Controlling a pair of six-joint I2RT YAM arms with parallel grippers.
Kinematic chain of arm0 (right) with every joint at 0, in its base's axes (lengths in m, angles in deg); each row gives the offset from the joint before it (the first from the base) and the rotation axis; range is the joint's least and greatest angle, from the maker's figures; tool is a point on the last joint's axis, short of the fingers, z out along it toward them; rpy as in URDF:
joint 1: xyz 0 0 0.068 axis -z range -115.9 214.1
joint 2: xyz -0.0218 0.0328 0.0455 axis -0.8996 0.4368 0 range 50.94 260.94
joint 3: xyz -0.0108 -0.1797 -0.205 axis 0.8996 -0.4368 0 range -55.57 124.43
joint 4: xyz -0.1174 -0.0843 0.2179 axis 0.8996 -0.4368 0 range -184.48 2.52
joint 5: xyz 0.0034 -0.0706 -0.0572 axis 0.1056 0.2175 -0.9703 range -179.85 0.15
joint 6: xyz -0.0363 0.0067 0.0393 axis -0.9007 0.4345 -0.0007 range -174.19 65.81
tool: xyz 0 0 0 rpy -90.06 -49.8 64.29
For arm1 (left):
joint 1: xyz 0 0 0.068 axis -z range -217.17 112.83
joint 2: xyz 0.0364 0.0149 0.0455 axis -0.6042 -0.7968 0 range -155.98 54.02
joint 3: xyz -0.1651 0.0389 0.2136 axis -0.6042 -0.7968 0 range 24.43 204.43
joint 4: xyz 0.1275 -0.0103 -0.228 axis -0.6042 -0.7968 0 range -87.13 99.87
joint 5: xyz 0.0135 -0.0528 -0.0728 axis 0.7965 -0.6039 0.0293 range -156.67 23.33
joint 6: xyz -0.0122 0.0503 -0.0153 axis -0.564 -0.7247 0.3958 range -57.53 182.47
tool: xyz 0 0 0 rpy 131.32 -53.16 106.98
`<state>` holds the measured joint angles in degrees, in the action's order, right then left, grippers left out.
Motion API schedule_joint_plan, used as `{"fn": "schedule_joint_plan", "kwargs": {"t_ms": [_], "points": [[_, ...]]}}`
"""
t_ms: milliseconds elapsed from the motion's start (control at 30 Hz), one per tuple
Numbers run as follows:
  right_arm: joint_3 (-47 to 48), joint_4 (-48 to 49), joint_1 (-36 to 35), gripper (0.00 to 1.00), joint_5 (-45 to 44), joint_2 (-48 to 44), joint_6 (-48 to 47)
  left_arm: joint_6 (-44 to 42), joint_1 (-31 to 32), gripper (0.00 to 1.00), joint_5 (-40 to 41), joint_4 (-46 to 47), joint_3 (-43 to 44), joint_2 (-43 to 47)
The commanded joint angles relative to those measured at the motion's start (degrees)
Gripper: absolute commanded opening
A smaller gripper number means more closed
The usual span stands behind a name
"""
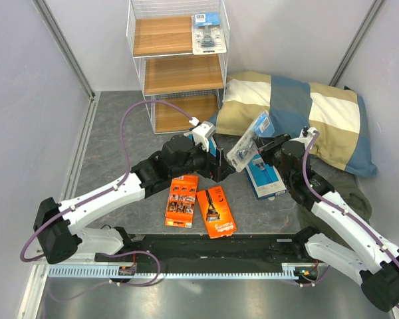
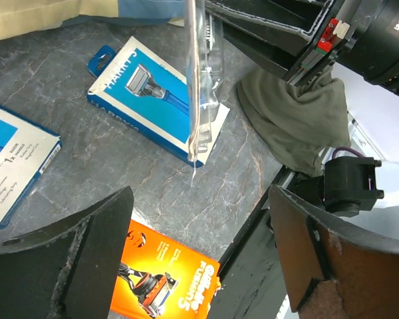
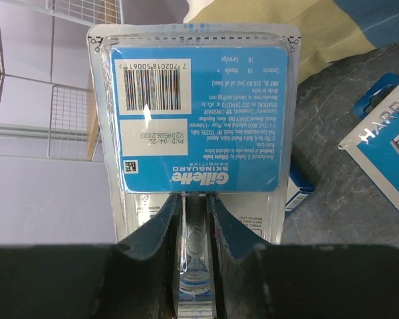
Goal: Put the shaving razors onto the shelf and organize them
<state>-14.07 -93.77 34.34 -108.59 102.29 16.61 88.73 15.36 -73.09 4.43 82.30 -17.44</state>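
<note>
At 5 o'clock from the shelf, right gripper pinches 1 clear blister pack; left gripper gapes wide just beside it.

Bright, even lighting, soft faint shadows, mostly sharp focus

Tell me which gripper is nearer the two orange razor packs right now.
Left. The left gripper hangs open just above the orange razor packs; the right gripper, farther right, is shut on the clear blister pack.
</note>
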Motion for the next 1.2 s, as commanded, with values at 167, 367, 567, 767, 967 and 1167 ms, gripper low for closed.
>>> {"fn": "schedule_joint_plan", "kwargs": {"t_ms": [167, 367, 567, 767, 967, 1167], "points": [[0.69, 4.96, 0.23, 0.00, 3.27, -1.43, 1.62, -3.23, 1.78, 0.81, 0.08, 2.62, 4.27, -2.98], [0.78, 5.67, 0.23, 0.00, 4.68, -1.78, 1.44, -3.32, 2.31, 0.78, 1.93, 3.58, 4.62, -4.74], [0.52, 5.84, 0.23, 0.00, 5.65, -2.31, 1.44, -2.88, 2.49, 0.73, 5.09, 7.26, 4.01, -5.27], [0.25, 5.84, 0.23, 0.00, 6.61, -2.66, 1.53, -2.71, 2.49, 0.68, 5.89, 10.08, 4.01, -5.79], [-0.10, 5.84, 0.31, 0.00, 7.23, -3.01, 2.06, -2.44, 2.75, 0.59, 5.54, 10.79, 4.36, -7.37], [-0.01, 5.84, 0.23, 0.00, 7.93, -3.01, 2.23, -2.44, 2.93, 0.37, 5.27, 11.50, 4.27, -7.64]]}}
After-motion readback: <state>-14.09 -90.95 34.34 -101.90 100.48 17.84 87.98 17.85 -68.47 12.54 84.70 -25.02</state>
